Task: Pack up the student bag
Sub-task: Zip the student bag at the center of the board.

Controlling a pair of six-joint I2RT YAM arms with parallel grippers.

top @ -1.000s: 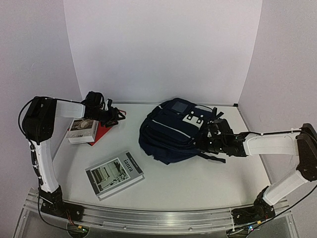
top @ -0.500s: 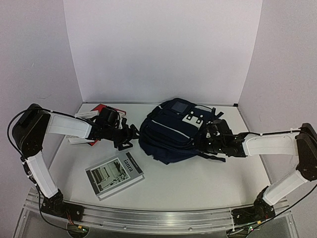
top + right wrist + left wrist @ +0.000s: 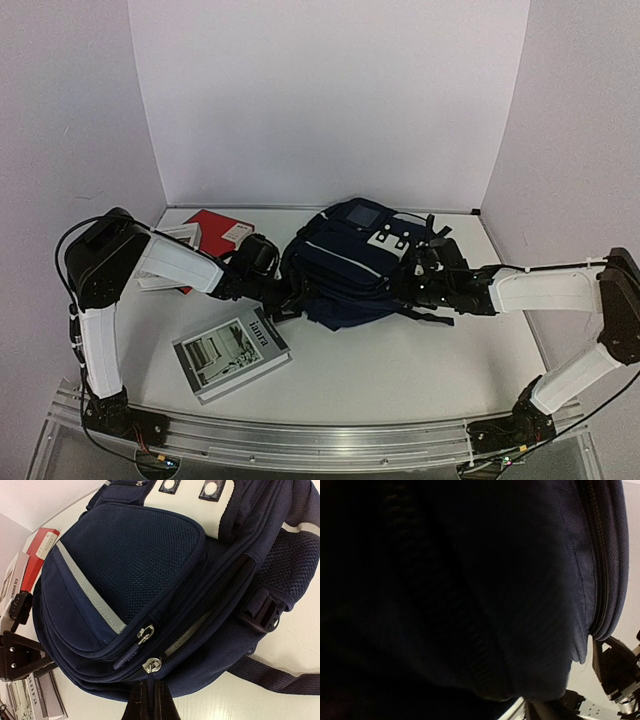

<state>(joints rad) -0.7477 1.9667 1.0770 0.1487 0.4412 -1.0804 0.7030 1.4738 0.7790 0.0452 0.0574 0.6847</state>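
The left hand [image 3: 288,296] is pressed against the left flank of the bag [image 3: 345,265], released: in the right wrist view its two black fingers [image 3: 20,609] stand apart beside the fabric. Its own camera sees mostly dark navy cloth and a zip line. The right hand [image 3: 422,280] is clenched at the bag's right side, fingers together just below the lower of two zip pulls [image 3: 151,665]; whether anything is pinched between them I cannot tell.

One bag, lying on its back in the middle of the desk [image 3: 400,360], towards the far wall. Three books, all left of it: a grey book [image 3: 232,352] near the front edge, a red book [image 3: 213,224] by the back wall, and a white book [image 3: 178,237] on top of the red one, partly hidden by the left arm. Two hands.

A second ago the left hand hung over the white book, well apart from the bag; half a second ago it was between the books and the bag. The right hand has stayed put and clenched. Bag and books lie as before.
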